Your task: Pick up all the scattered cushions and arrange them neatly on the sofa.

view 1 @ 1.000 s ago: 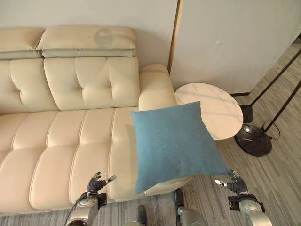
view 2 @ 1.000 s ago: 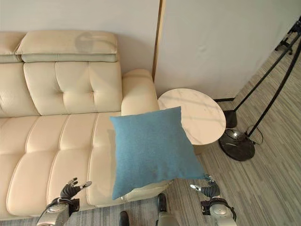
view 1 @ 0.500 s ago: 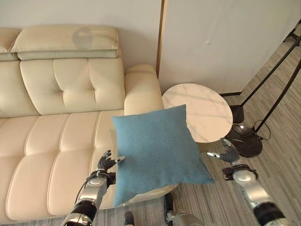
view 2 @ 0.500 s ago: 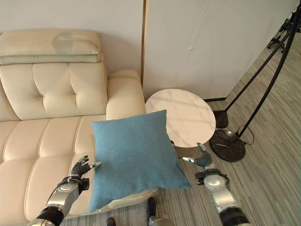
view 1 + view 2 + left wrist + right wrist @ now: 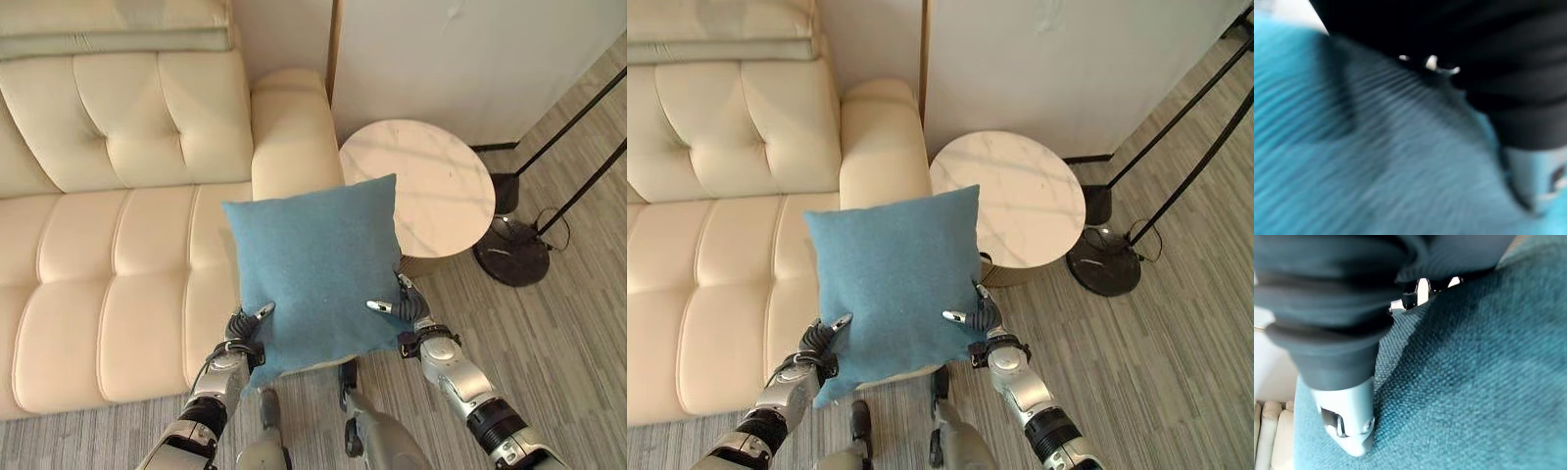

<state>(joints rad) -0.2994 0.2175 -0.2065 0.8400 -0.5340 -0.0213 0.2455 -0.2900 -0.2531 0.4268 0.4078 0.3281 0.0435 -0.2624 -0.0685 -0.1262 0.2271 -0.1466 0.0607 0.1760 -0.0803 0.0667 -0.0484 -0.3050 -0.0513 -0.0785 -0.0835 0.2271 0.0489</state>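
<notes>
Taking hold of the cushion (image 5: 313, 274) on the sofa (image 5: 108, 294) looks like the step in hand, and doing it well means keeping even pressure from both sides so the soft blue square does not fold or slip out. It should be lowered flat toward the seat near the armrest (image 5: 294, 127), then leaned against the backrest (image 5: 147, 108), and released only once the seat bears its weight.

The cushion still rests, tilted, over the sofa's front edge at the armrest end, its far corner overlapping the round table (image 5: 431, 196) in view. The left hand (image 5: 245, 338) presses the lower left edge with the thumb lying on the blue face; the right hand (image 5: 409, 311) is open around the lower right edge, thumb on top. The remaining fingers of each go behind the cloth, so how far they curl I cannot tell, but both hands appear still open around it. Both forearms rise from below, angled inward toward each other. A lamp base (image 5: 514, 259) stands beyond the table.
</notes>
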